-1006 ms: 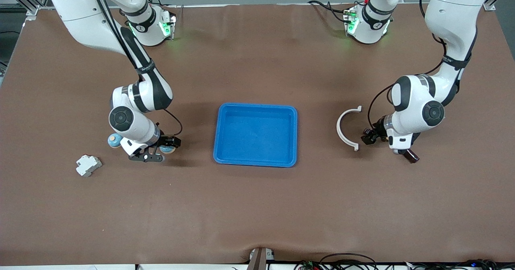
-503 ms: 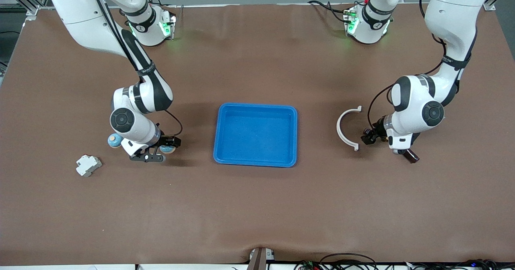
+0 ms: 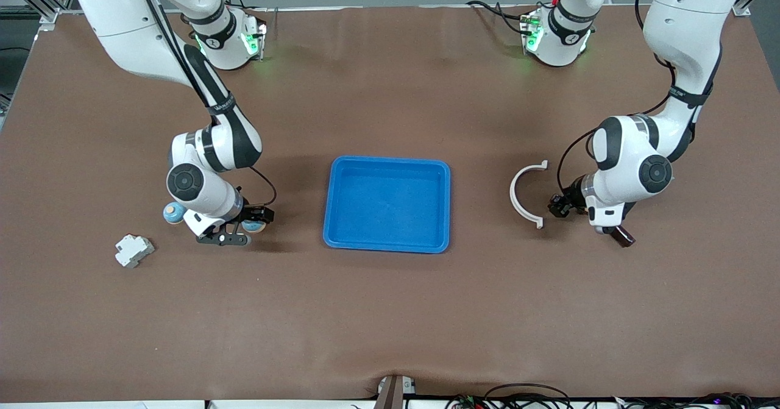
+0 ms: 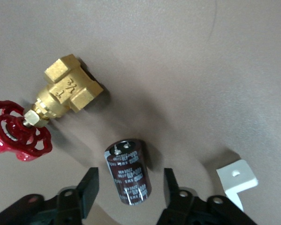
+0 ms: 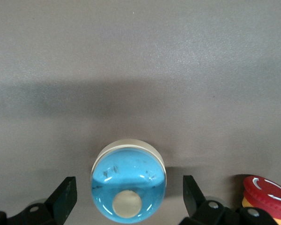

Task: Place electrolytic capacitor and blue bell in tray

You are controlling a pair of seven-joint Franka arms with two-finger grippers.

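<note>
Both grippers low, fingers seemingly apart

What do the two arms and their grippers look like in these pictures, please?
Both arms are glossy white with black joint bands and round black caps; thin black cables loop beside their wrists, and green lights glow at their bases. The left gripper and right gripper have black fingers.

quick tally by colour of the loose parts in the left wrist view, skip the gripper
brass with red handwheel: 1, metal gate valve
dark brown: 1, cylindrical electrolytic capacitor
white: 1, curved plastic bracket
total: 3
</note>
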